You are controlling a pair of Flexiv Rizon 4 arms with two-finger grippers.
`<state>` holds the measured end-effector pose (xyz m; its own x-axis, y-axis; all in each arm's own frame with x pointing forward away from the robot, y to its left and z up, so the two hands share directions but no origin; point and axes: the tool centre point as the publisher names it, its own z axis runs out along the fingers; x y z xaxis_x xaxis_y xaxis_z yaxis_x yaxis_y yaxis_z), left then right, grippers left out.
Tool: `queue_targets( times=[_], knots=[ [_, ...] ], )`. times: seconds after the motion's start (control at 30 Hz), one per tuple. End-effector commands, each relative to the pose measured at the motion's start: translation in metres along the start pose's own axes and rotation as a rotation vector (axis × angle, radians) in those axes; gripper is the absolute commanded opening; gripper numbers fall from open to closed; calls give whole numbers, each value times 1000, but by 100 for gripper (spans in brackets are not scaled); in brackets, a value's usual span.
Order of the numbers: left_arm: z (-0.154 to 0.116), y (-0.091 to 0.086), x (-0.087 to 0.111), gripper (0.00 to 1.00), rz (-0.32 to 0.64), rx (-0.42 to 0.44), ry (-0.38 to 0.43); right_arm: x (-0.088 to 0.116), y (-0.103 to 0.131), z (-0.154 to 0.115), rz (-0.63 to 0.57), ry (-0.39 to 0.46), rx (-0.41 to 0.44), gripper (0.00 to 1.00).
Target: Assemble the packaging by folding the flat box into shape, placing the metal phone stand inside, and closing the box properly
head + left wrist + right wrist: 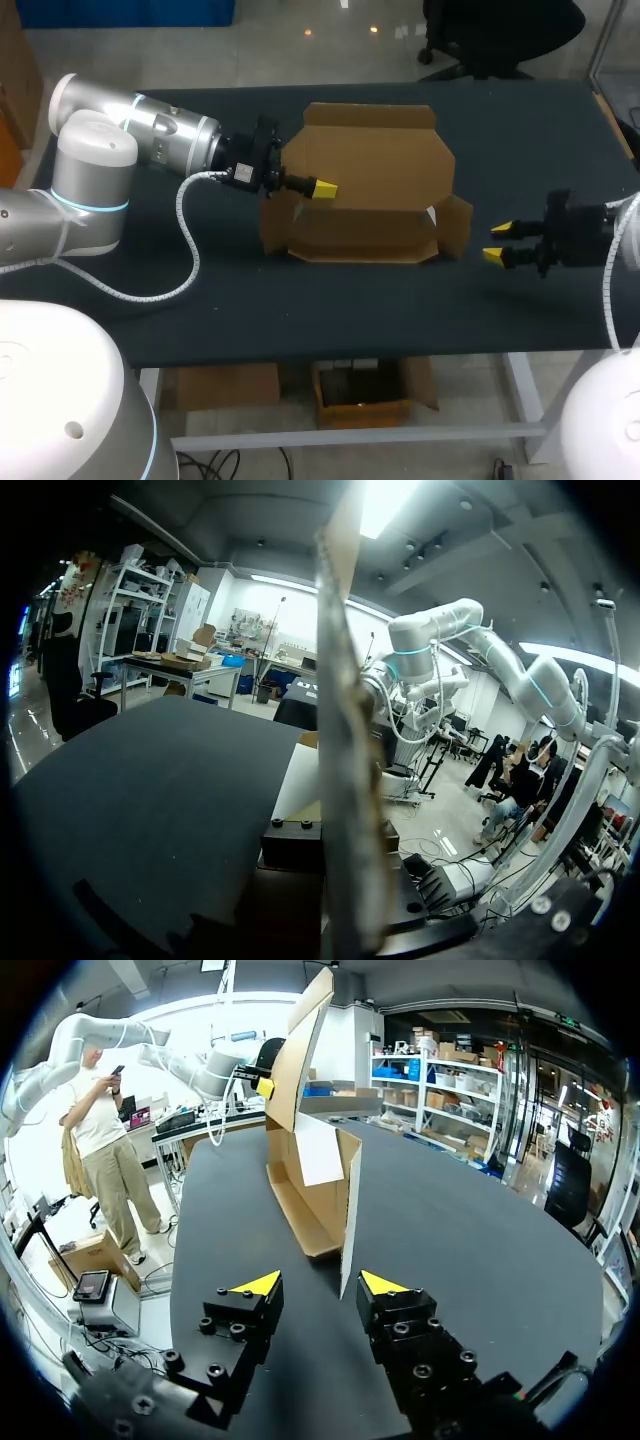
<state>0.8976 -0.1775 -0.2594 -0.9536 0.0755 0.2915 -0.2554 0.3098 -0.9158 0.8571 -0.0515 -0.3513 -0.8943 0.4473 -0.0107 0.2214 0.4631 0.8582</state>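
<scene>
In the head view the cardboard box point(370, 235) sits near the middle of the dark counter point(300, 310), half folded: its front wall and side flaps stand up and its large back panel rises at 12 o'clock. The left gripper point(322, 187) comes in at the box's 9 o'clock, its fingers closed on that back panel, one yellow tip showing on the near face. In the left wrist view the panel's edge point(345, 780) runs straight up out of the gripper. The right gripper point(498, 243) hangs at the box's 3 o'clock, just clear of the side flap, fingers spread and empty. From the right wrist view the box point(310, 1200) stands ahead of the right gripper point(320, 1285), with the left gripper point(264, 1087) at the raised panel
</scene>
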Motion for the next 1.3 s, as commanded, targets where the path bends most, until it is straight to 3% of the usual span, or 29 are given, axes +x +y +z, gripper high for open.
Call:
queue_targets(
  times=[0.03, 0.53, 0.9, 1.1, 1.17, 1.27, 1.3],
  knots=[
    [1, 4, -1, 0, 0, -1, 1, -1, 5, 13, 6, -4, 14, 47],
    [1, 4, -1, 0, 0, -1, 1, -13, 10, 36, 46, -1, -28, 45],
    [1, 4, -1, 0, 0, -1, 1, -18, 15, 48, 94, -93, -77, 40],
    [1, 4, -1, 0, 0, -1, 1, -18, 18, 54, 109, -116, -83, 27],
    [1, 4, -1, 0, 0, -1, 1, -17, 19, 56, 112, -126, -82, 20],
    [1, 4, -1, 0, 0, -1, 1, -16, 20, 57, 117, -137, -83, 1],
    [1, 4, -1, 0, 0, -1, 1, -16, 20, 57, 118, -138, -83, 0]
  ],
)
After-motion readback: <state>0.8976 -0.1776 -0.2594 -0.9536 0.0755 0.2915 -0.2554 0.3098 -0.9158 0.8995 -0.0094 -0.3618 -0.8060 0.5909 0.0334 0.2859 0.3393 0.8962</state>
